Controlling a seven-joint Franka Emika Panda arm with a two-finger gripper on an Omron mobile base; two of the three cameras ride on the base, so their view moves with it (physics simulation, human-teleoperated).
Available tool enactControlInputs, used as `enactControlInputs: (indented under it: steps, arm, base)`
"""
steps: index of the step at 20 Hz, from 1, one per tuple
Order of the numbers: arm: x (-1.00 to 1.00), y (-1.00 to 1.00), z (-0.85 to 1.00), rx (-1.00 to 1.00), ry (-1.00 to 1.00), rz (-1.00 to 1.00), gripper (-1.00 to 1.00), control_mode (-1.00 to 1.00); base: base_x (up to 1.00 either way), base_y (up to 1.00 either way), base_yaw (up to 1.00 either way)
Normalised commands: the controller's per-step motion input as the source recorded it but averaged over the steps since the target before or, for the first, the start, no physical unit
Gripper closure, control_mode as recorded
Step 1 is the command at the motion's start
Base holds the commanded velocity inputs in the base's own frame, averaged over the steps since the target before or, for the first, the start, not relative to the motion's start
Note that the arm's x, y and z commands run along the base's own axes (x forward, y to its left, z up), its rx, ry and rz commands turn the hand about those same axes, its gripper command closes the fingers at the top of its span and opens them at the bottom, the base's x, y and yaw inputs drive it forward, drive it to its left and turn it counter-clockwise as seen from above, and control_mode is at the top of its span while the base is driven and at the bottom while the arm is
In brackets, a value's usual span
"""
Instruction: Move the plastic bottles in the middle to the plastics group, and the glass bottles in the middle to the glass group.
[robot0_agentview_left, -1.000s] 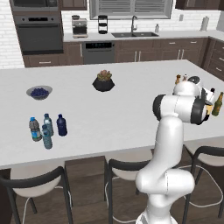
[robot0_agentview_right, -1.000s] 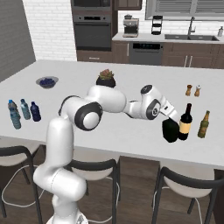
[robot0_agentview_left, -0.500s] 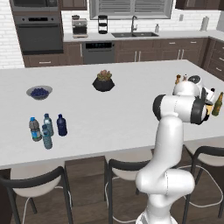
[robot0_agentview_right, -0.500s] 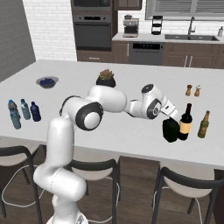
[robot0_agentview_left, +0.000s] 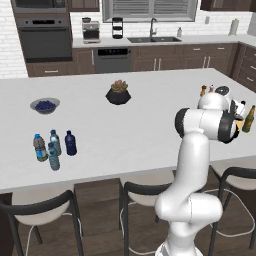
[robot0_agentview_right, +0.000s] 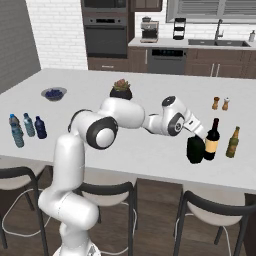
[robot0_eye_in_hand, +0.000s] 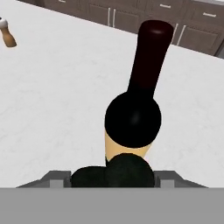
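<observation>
Black bottle (robot0_agentview_right: 196, 150) beside wine bottle (robot0_agentview_right: 212, 140)

In the left base view the arm's own elbow covers the claw, the black bottle and most of the wine bottle; the olive bottle (robot0_agentview_left: 248, 119) peeks out past it. In the hand view the black bottle (robot0_eye_in_hand: 127, 173) is cut by the bottom band, and the fingertips can be made out on both sides of it. The shaker (robot0_eye_in_hand: 7, 36) is clipped by the left edge. Labels on the small bottles (robot0_agentview_right: 26, 127) are too small to read.
</observation>
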Motion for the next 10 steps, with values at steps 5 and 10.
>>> enactControlInputs:
  steps: [5,10]
  arm:
    - [0.00,0.00,0.10,-0.02,0.00,0.00,-1.00,-1.00]
    - [-0.02,0.00,0.22,-0.01,0.00,0.00,-1.00,-1.00]
  base:
    - [0.00,0.00,0.00]
    - [0.00,0.00,0.00]
